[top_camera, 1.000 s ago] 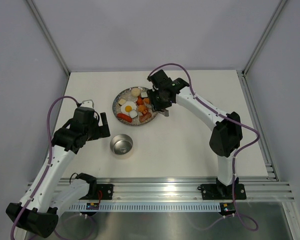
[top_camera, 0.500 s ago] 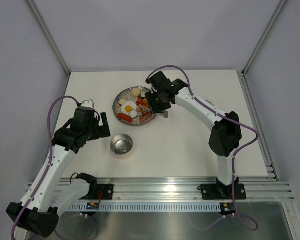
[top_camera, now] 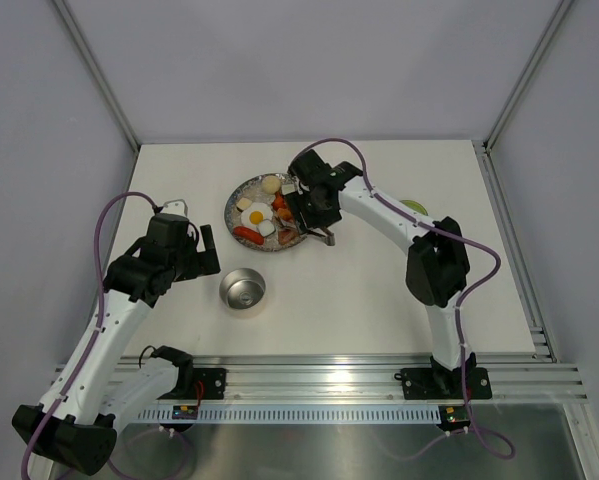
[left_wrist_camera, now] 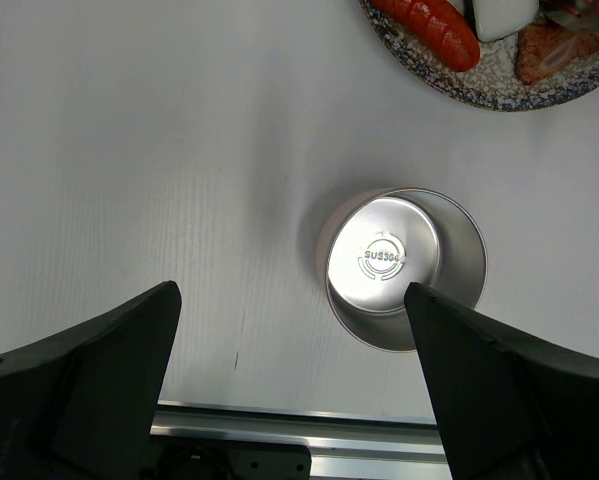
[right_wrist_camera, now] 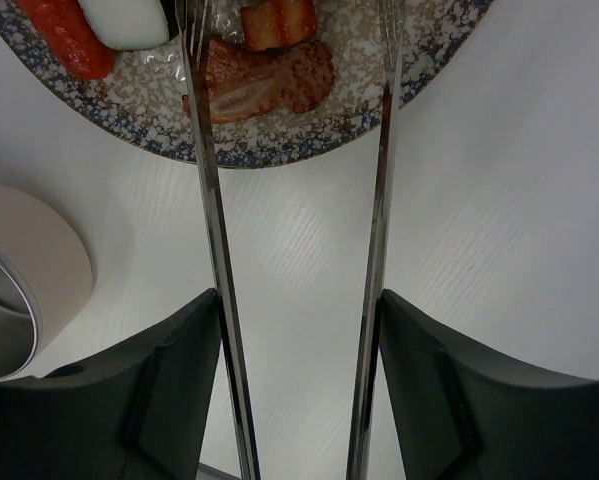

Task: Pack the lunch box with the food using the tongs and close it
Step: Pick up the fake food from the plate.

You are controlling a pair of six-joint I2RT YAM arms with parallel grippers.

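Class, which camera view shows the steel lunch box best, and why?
The left wrist view: the lunch box sits large and mostly unobstructed, its stamped base visible. The top external view shows it small; the right wrist view catches only its edge.

The lunch box [left_wrist_camera: 404,265] is steel, matt beige outside and satin inside, with a mark stamped into its base. The tongs [right_wrist_camera: 211,250] are polished metal, mirror-bright. The plate [right_wrist_camera: 309,140] looks like glazed, speckled ceramic, though it could be plastic. The sausage [left_wrist_camera: 429,25] is glossy and scored with cuts. The table [left_wrist_camera: 129,150] is matt white and faintly ribbed. The left gripper [left_wrist_camera: 291,290] has matt black fingers [left_wrist_camera: 89,350].
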